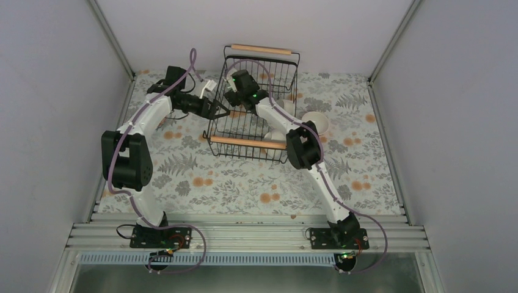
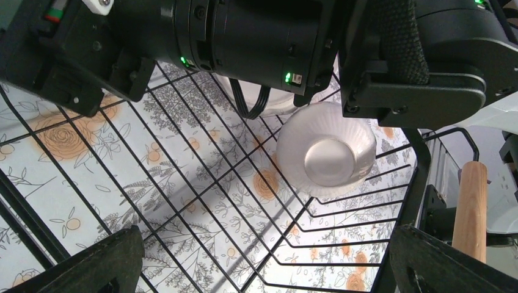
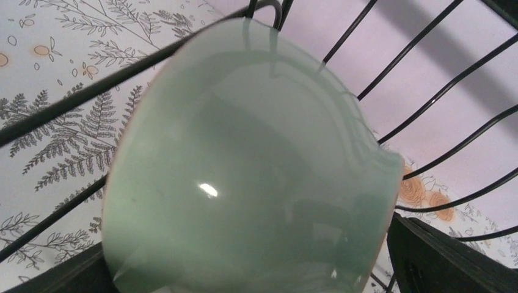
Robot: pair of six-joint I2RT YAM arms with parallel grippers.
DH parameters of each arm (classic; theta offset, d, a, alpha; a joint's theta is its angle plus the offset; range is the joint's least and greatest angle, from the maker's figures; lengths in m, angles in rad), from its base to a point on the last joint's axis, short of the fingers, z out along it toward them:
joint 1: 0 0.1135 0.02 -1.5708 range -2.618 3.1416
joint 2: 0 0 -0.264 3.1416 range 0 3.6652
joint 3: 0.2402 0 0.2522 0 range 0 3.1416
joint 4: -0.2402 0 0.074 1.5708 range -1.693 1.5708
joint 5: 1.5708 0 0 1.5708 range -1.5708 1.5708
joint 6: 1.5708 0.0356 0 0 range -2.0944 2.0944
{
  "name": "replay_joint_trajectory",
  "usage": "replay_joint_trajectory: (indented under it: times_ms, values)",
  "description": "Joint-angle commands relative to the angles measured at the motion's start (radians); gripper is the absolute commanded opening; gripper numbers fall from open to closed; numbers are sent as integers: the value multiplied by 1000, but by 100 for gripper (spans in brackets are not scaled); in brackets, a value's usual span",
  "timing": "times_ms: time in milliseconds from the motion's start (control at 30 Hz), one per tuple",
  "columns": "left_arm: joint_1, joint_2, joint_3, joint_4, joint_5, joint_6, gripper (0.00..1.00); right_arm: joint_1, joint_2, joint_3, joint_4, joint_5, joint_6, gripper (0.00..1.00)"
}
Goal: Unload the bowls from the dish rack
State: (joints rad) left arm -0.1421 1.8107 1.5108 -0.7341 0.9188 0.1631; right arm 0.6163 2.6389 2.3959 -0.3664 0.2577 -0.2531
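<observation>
The black wire dish rack with wooden handles stands at the back middle of the table. My right gripper reaches down into it. In the right wrist view a pale mint-green bowl fills the space between the wide-apart fingers of the right gripper; I cannot tell whether they touch it. My left gripper is open over the rack's left wall, with nothing between its fingers. It sees a scalloped white bowl lying bottom-up under the right wrist.
A white bowl sits on the floral tablecloth just right of the rack. More white bowls show in the rack's near right corner, partly hidden by the right arm. A wooden handle is close to the left gripper's right finger. Walls enclose the table.
</observation>
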Motion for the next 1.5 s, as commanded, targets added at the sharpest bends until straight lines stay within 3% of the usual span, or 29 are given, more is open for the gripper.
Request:
replay_joint_trajectory:
  times_ms: [0, 300, 500, 967, 1167, 1467]
  values:
    - [-4, -14, -12, 9, 29, -7, 100, 10, 10, 21, 73, 33, -14, 92]
    - [-4, -28, -10, 7, 35, -2, 100, 4, -22, -8, 57, 7, -3, 45]
    - [-4, -33, -3, 0, 35, 6, 100, -6, -99, -85, 67, 7, 10, 37]
    - [-2, -55, 95, -69, 35, 54, 100, -54, -254, -126, 30, 0, 20, 31]
    - [-2, -51, 190, -142, 38, 118, 100, -91, -313, -129, -29, -71, 62, 31]
    - [3, -103, 338, -206, -157, 175, 100, -135, -453, -164, -137, -255, 118, 30]
